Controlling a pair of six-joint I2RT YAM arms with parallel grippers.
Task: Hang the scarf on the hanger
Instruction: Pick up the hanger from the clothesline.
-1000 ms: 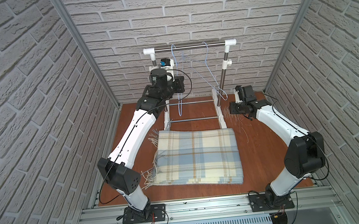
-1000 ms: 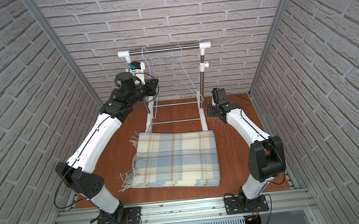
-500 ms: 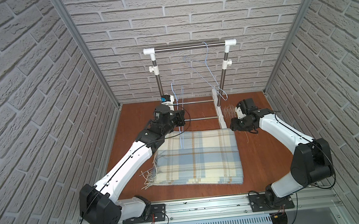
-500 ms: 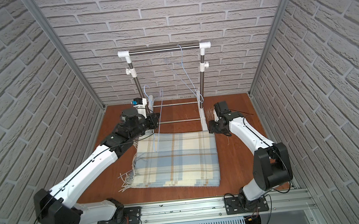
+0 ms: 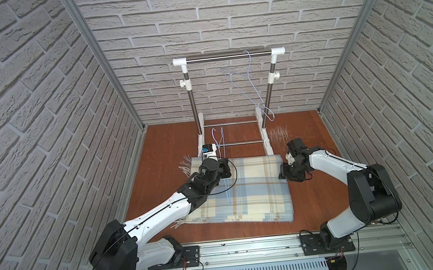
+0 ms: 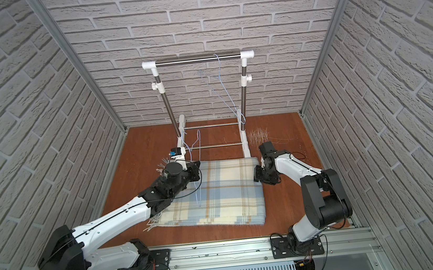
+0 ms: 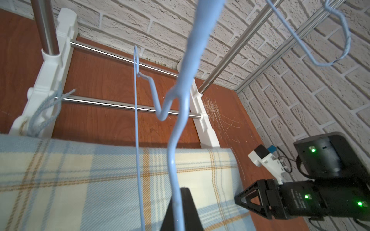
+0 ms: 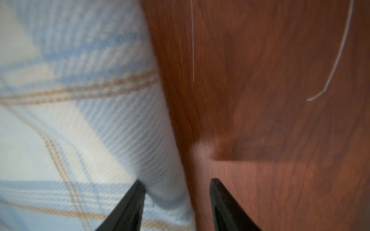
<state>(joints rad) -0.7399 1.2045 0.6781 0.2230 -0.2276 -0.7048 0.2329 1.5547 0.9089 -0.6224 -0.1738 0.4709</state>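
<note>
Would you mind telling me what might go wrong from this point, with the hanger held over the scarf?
1. The right pincer stands open astride the edge of the folded scarf; closing there may catch only some layers, so the fold could spill open.
2. The left pincer is shut on a thin wire hanger, which could swivel in the grip once cloth weighs on it.

Rack [image 5: 229, 56] blocks rear, bare floor [image 5: 322, 198] right of scarf [image 5: 257, 191] (loose threads [image 5: 278, 134] there)
</note>
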